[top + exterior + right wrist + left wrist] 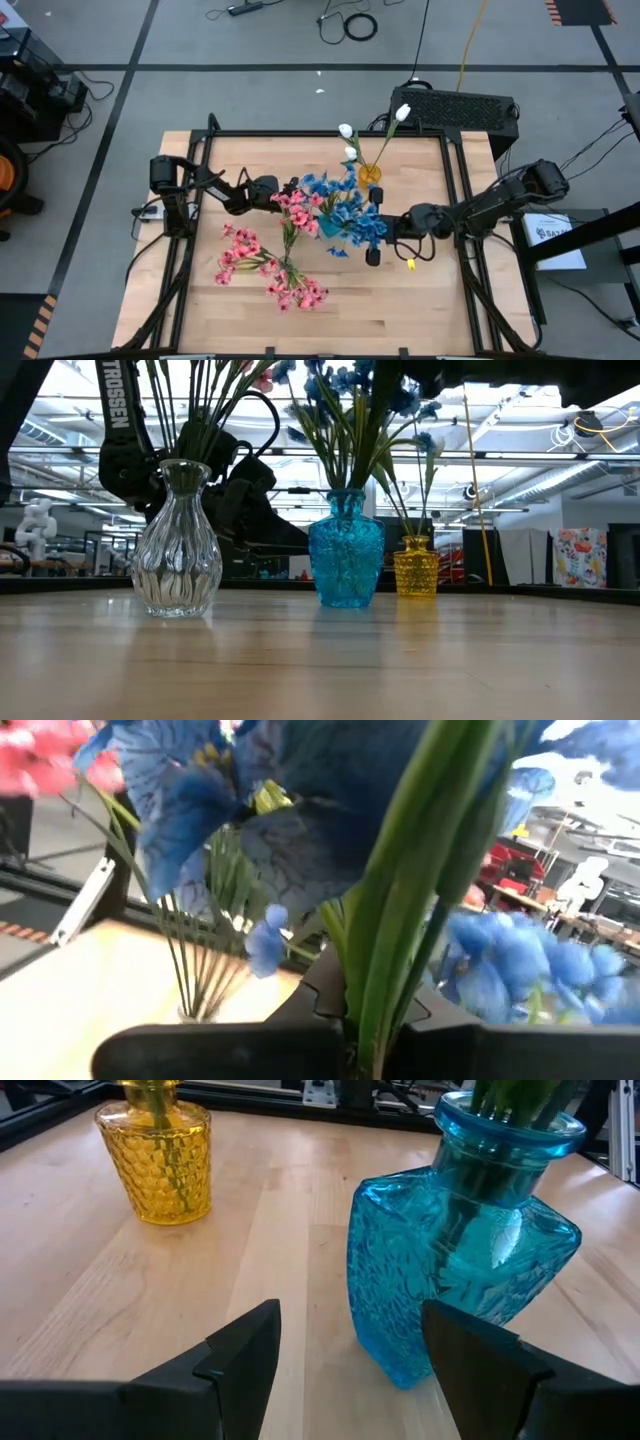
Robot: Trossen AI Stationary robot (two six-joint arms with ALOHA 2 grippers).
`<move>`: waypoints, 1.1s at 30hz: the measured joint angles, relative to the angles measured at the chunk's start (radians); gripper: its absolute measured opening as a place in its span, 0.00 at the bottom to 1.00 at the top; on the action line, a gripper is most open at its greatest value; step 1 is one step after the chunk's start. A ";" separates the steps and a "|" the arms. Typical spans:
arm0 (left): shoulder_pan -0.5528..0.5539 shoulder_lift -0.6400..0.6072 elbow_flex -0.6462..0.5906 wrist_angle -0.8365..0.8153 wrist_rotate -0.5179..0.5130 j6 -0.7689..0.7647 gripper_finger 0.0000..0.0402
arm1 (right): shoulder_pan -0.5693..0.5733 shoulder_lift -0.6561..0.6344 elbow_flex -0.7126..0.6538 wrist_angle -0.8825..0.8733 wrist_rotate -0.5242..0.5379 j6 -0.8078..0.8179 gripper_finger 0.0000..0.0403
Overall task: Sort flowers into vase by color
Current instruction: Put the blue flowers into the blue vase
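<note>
Pinching blue flowers [300,830]: right tool [375,1040], right wrist only.

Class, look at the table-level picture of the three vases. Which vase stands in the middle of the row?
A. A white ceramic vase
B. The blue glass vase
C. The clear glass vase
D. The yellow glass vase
B: in the low view the blue vase stands between the clear vase on one side and the small yellow vase on the other, all three holding green stems.
</note>
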 joint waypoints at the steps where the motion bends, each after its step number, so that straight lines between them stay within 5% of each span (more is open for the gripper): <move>1: 0.000 0.000 0.000 0.000 0.000 0.000 0.62 | -0.007 0.000 0.000 -0.013 -0.002 0.001 0.00; 18: 0.000 0.000 0.000 0.000 0.000 0.000 0.62 | -0.029 0.000 0.000 -0.086 0.000 0.006 0.03; 33: 0.000 0.000 0.000 -0.002 0.000 0.000 0.62 | 0.000 0.000 0.000 -0.109 0.016 0.010 0.39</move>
